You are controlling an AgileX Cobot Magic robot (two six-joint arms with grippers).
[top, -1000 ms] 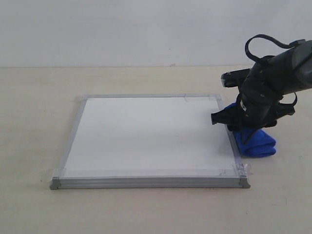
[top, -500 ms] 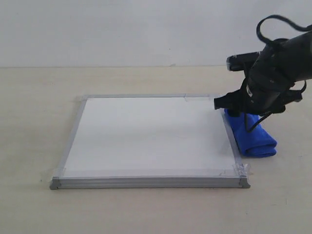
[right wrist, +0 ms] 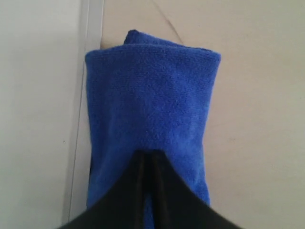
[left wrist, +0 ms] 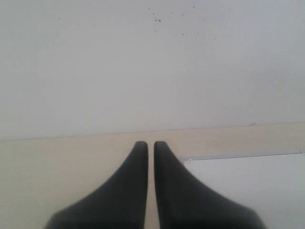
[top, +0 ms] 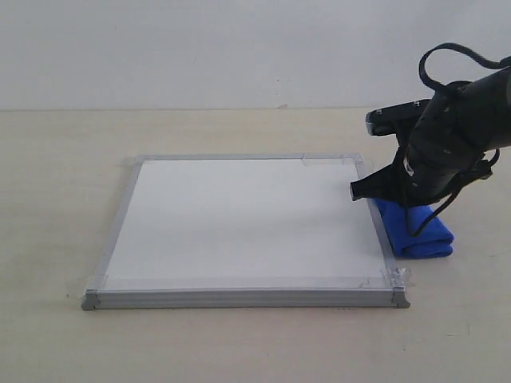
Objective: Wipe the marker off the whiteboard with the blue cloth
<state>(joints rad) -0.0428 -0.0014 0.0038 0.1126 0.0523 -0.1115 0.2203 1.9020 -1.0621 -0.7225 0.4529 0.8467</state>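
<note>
Currently the whiteboard (top: 239, 215) is lying flat in the middle of the table (top: 239, 343). Its white face is showing no marker line in the exterior view. The right wrist view covers only a strip along the frame, and no red stroke is showing there either.

The blue cloth (top: 423, 231) is lying folded on the table at 3 o'clock of the board. Its long side is running along the right frame and, in the right wrist view, is lapping slightly onto the aluminium.

The right gripper (right wrist: 147, 160) is hanging over the cloth toward its 12 o'clock end. The jaws are standing nearly together with only a thin slit between them. No fold of plush is showing pulled up into that slit, so they are reading as closed on nothing.

The left gripper (left wrist: 150, 145) is sitting off beyond the board's 9 o'clock side, out of the exterior view. Its jaws are likewise drawn together and empty, with one corner of the board showing past them.

Judgement: the board is looking clean and the cloth is lying parked, so the wiping is probably finished. The step in hand is reading as clearing the right arm from the cloth.

To do it well:
- Rise straight up first, so that the thick pile is not catching on the fingertips and trailing.
- Avoid swinging toward 9 o'clock across the frame, which could nudge the board.
- If any faint stroke is hiding from these views, open the jaws wide and pinch the full fold.
</note>
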